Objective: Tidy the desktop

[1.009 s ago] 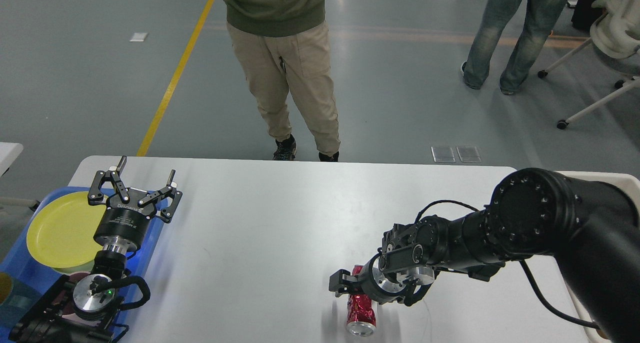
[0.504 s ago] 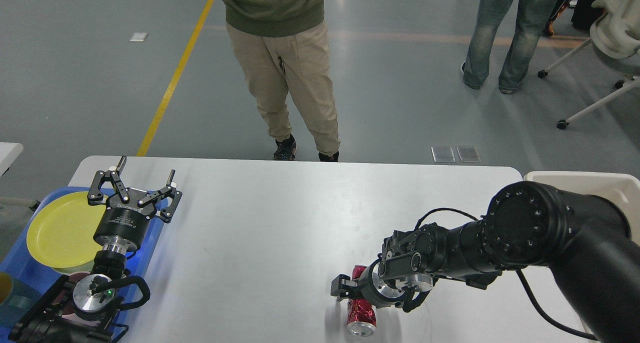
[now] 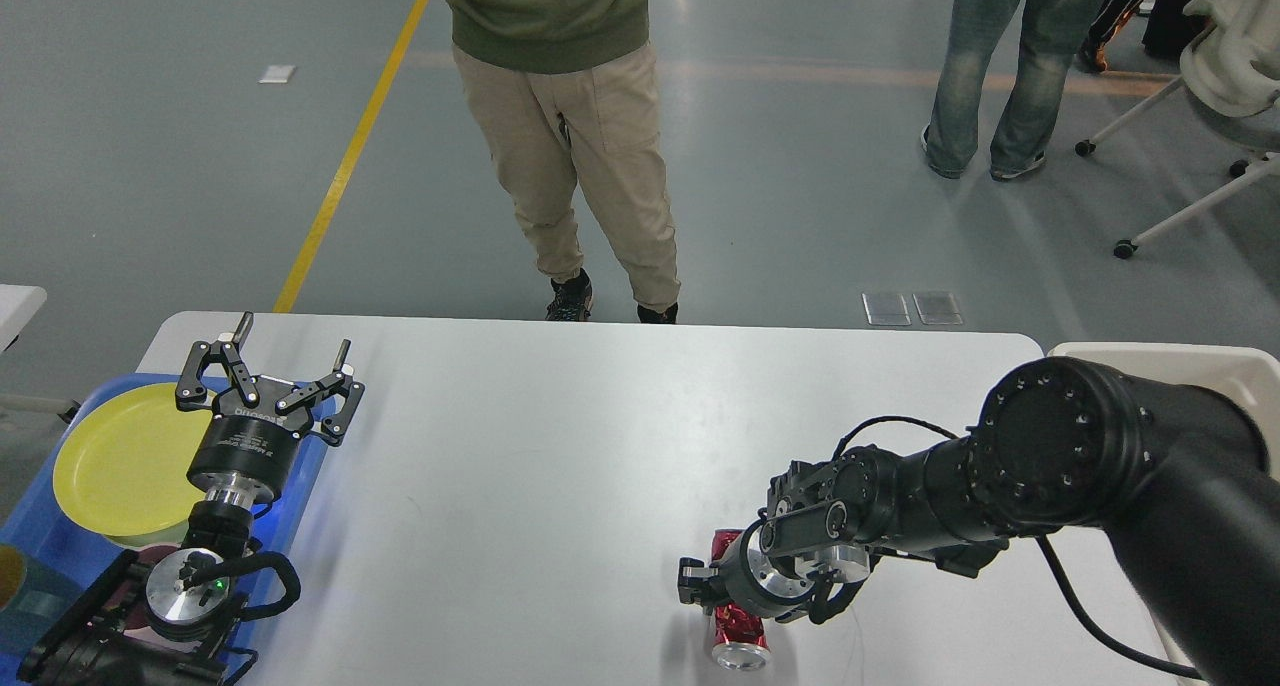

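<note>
Head view: one moment of the tidying, items listed from largest to smallest.
Counter (image 3: 560, 446): the white desktop fills the lower half of the view, mostly bare; its near edge is cut off at the bottom.
Right arm: reaches in from the right, low over the counter, a posture that suits a pick-up.
Blue tray (image 3: 300, 476): lies at the counter's left edge, likely the place for dishes; partly hidden by the left arm.
Beige bin (image 3: 1180, 361): off the right end; only its rim shows.
Yellow plate (image 3: 120, 461): lies in the tray.
Left claw (image 3: 268, 368): fingers spread apart, empty, level above the tray.
Right claw (image 3: 700, 588): at the can; dark, its fingers hard to make out, so its state cannot be told.
Red can (image 3: 738, 638): dented, on its side near the front edge; its upper part is hidden by the wrist.
</note>
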